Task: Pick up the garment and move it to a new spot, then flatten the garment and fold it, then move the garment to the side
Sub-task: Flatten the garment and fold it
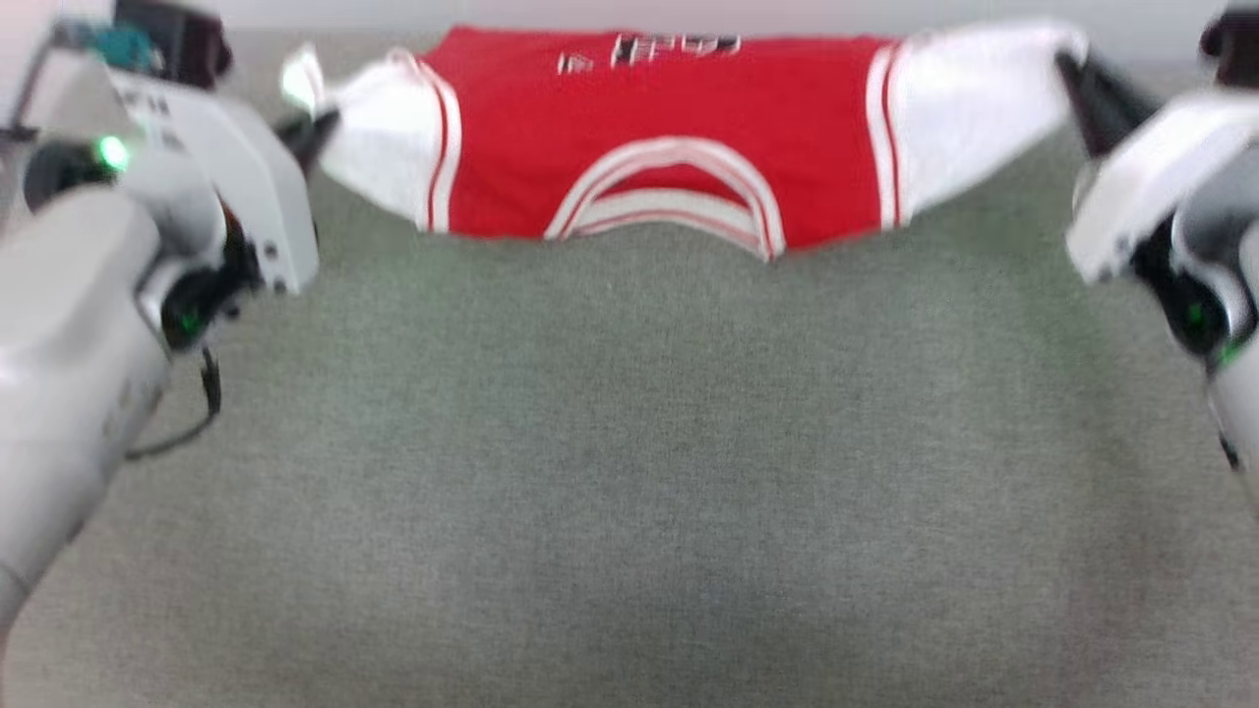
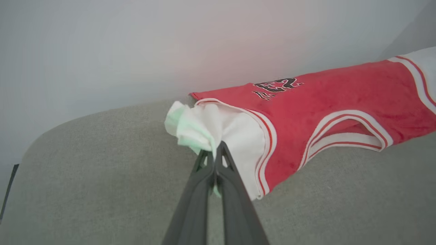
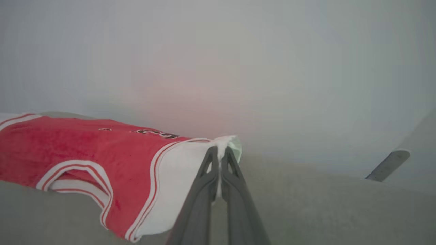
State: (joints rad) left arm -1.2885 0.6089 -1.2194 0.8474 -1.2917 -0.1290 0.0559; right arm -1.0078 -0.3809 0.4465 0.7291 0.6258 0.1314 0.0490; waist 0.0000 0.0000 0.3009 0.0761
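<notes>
Left claw point(image 2: 215, 150) and right claw point(image 3: 220, 151) clamp garment point(image 1: 669, 108) sleeves taut.

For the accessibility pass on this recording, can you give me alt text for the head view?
A red garment with white sleeves is held stretched between two grippers over a grey-green fabric surface. The left gripper is shut on one sleeve end, the right gripper on the other; the picture is blurred.
</notes>
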